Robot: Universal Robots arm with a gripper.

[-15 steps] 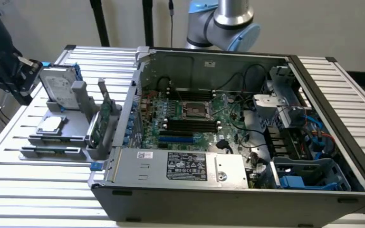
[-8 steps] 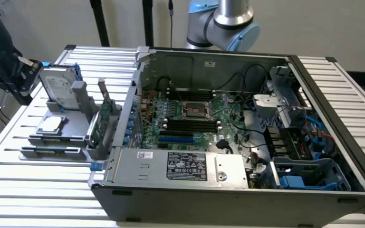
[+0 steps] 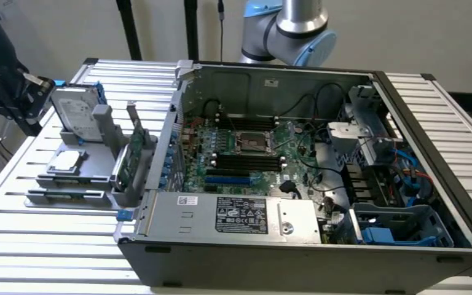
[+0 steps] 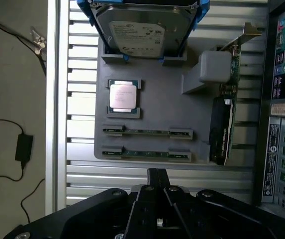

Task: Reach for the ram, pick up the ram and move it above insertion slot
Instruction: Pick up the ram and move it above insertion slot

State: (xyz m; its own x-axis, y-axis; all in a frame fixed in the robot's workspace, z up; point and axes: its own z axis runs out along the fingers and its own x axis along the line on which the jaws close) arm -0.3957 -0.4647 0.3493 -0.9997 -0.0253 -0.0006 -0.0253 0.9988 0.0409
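While my hand (image 4: 156, 173) hangs above the table (image 4: 82, 124), it is clenched on nothing: the two black tips meet with no gap between them, and nothing sits in their grip. They show over the bare metal slats just off the edge of the grey holder (image 4: 167, 107), not touching it.

I see the ram (image 4: 147, 155) in the holder, the stick closest to my hand. It lies flat and straight, a thin green strip on its long edge, with each end caught in a small grey clip. A twin stick (image 4: 147, 132) lies parallel just beyond it, clipped the same way, and the two do not touch. Past the twin stick sits the square processor chip (image 4: 124, 95) in its own recess, silver lid up. Farther on, the hard drive (image 4: 142, 25) leans in its slot with blue rails on both sides and its label facing me. Along the side of the holder nearest the computer case (image 3: 302, 184), the expansion card (image 4: 227, 114) stands on edge, its metal bracket at the hard drive's end.

From the exterior view, the holder sits on the slatted table at the exterior view's left of the open case, close to its wall. Inside the case the motherboard (image 3: 244, 147) lies exposed. My arm (image 3: 289, 27) rises behind the case's far wall. Well apart from the holder, a black cable with a power brick (image 4: 23, 147) lies on the floor beyond the table's edge.
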